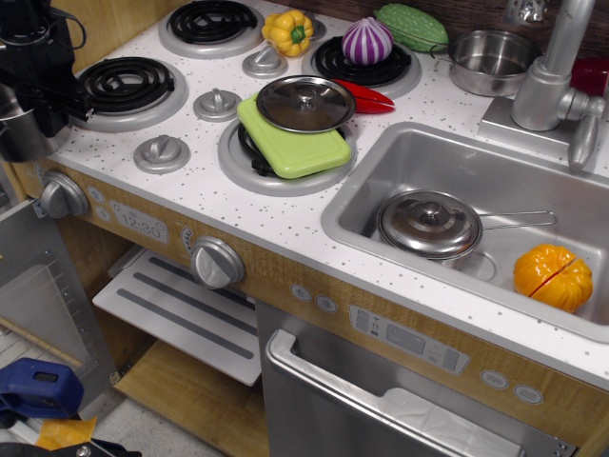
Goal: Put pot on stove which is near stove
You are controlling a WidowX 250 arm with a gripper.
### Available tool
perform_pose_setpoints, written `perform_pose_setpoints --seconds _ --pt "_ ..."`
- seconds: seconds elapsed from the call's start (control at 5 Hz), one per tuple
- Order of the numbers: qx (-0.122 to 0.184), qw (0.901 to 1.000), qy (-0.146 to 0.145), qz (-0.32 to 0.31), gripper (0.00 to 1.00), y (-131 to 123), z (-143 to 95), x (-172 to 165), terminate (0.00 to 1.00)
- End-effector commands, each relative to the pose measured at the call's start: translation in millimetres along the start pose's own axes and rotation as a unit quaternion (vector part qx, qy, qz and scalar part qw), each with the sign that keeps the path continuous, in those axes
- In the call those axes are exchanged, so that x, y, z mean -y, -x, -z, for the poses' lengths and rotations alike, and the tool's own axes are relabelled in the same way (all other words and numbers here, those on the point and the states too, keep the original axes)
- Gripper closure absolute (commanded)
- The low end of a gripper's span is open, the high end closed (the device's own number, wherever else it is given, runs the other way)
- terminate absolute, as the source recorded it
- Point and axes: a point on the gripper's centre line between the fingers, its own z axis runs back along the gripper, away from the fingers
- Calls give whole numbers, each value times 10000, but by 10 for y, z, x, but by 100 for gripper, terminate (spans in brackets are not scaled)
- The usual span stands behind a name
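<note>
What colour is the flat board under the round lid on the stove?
Light green board, under the shiny steel lid; the only view, observation.image, shows it clearly.

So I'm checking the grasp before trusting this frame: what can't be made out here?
- The claw: its tips are hidden behind the pot and dark arm, so open or shut is unclear.
- The pot: cut off by the left edge, handles unseen.
- The front right burner of the stove: mostly covered by the green board and lid.
</note>
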Motion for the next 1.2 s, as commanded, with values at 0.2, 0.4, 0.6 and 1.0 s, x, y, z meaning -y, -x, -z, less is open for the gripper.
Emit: perform_pose_setpoints --seconds 0.2,0.4,0.6,1.0 --pt "862 9941 -473 467 100 -264 -494 -65 0" --pt "1046 9907 -450 749 100 -377 -528 4 0" --pt "1109 9882 -405 974 100 -531 -528 50 0" --pt "1185 9846 -93 1284 100 -791 -568 13 0"
